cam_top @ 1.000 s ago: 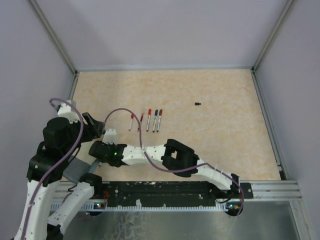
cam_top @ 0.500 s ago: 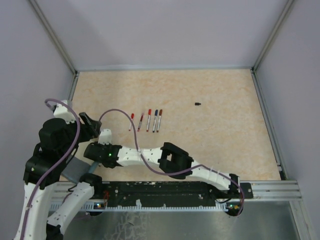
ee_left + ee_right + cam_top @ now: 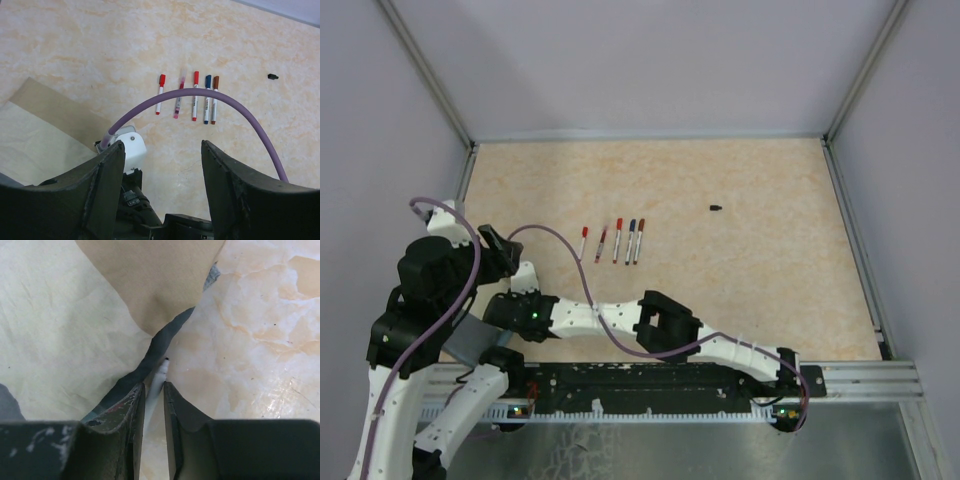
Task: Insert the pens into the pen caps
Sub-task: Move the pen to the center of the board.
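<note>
Pens [image 3: 195, 96] could be knocked out of their row if the purple cable [image 3: 240, 107], which arches across them in the left wrist view, drags low as either arm moves. The right gripper [image 3: 154, 390], jaws narrow, seems to pinch a thin white barrel [image 3: 160, 374] near its end, though the view is too tight to be sure. Held like that, it may slip or twist when pressed toward a cap. The left gripper [image 3: 162, 147] hangs wide and empty above the bench [image 3: 750, 290]. Five pens lie side by side, mid-left on the bench and nearly parallel, with slim white bodies and red, blue and dark-red ends; one looks paler, pinkish. The lone black cap [image 3: 716, 208] sits well apart to their right.
</note>
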Controlling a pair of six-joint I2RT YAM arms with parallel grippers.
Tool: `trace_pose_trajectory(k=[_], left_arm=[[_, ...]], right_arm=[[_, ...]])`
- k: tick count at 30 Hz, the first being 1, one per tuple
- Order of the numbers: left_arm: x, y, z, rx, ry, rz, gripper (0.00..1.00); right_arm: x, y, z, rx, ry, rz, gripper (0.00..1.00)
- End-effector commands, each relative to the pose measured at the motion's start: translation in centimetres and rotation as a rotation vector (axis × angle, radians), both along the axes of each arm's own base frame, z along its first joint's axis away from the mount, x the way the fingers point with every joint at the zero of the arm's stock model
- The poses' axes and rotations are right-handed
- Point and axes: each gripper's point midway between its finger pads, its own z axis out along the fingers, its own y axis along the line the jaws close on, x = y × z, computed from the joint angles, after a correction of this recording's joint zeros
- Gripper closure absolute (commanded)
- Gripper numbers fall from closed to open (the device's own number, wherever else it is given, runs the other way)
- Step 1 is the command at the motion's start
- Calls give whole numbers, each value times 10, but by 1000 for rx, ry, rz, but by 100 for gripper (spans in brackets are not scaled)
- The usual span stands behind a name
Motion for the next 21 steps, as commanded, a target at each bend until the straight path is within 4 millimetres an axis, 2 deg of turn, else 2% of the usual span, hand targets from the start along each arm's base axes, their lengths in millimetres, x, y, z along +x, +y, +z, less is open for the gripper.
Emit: trace_pose_trajectory(k=[1,7,12,17,21], left_arm=[[-4,3,11,0,-27,8,32],[-4,3,12,-1,-24,8,32],[-4,4,12,2,-26,12,32],[-5,4,11,5,-25,4,32],[-6,3,9,10,-25,-4,32]], right_arm=[[-7,-32,-38,-196,-1,36,80],[-9,-38,-36,-198,10,49,90],[-9,-53,-28,-231,12,59,95],[-7,-84,-12,-272,15,57,97],[-5,-118,3,-289,12,44,98]])
